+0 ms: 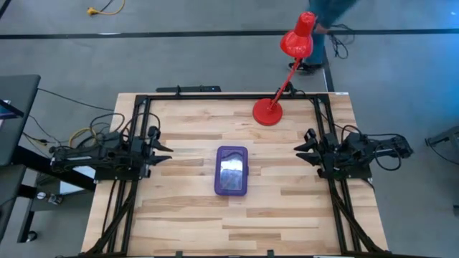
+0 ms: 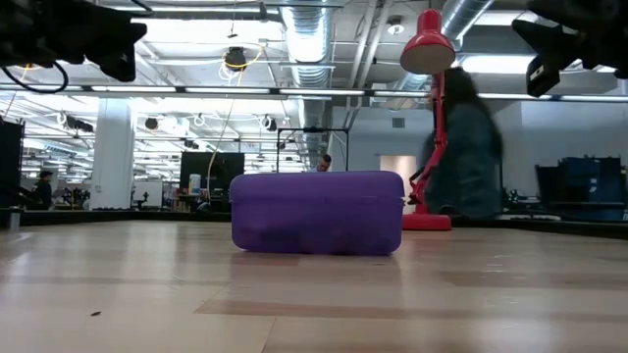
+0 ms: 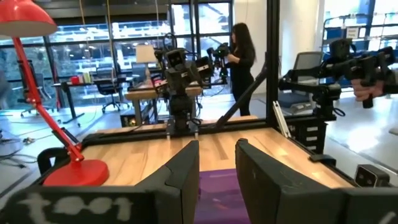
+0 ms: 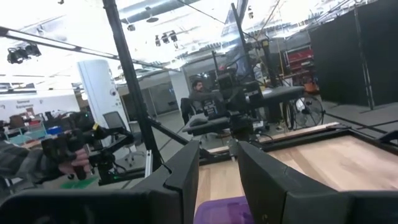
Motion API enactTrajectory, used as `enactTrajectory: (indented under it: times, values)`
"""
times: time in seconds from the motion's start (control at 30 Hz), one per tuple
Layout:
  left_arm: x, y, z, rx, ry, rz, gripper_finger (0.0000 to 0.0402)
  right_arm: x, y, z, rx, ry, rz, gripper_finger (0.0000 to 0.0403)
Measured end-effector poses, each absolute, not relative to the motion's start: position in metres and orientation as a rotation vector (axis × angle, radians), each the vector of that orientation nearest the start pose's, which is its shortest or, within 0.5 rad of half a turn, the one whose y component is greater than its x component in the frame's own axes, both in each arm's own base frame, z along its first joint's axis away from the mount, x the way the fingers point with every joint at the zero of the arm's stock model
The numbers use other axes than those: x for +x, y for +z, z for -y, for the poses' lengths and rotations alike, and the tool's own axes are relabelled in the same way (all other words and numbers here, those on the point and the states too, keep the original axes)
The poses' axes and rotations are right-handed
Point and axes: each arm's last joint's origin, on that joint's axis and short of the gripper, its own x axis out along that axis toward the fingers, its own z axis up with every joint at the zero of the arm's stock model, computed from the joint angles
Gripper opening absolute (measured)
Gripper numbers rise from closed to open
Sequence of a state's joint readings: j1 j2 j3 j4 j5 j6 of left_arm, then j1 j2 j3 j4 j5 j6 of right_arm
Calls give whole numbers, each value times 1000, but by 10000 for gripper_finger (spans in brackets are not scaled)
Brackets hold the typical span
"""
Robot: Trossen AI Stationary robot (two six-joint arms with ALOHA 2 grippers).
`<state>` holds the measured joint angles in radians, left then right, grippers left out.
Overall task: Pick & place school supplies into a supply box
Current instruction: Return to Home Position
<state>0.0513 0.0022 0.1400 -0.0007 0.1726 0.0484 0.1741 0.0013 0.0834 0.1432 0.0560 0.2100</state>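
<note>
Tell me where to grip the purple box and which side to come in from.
Grip the purple supply box across its narrow width at mid-length, coming straight down from above. It lies flat with the lid shut and its long sides to left and right, so fingers would likely close well on those parallel walls.

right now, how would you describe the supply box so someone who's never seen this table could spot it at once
On the light wooden table, near its middle, between the left gripper and the right gripper, lies the supply box. It is a small rectangular purple case, lid shut; its only neighbour, the red desk lamp, stands farther back on a round base.
</note>
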Motion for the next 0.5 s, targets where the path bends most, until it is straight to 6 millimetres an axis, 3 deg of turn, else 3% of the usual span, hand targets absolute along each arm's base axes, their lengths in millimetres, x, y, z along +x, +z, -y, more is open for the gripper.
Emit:
enactTrajectory:
  times: [0.5]
  values:
    - [86, 208, 2, 117, -173, 140, 93, 88, 207, -13, 148, 128, 232, 106]
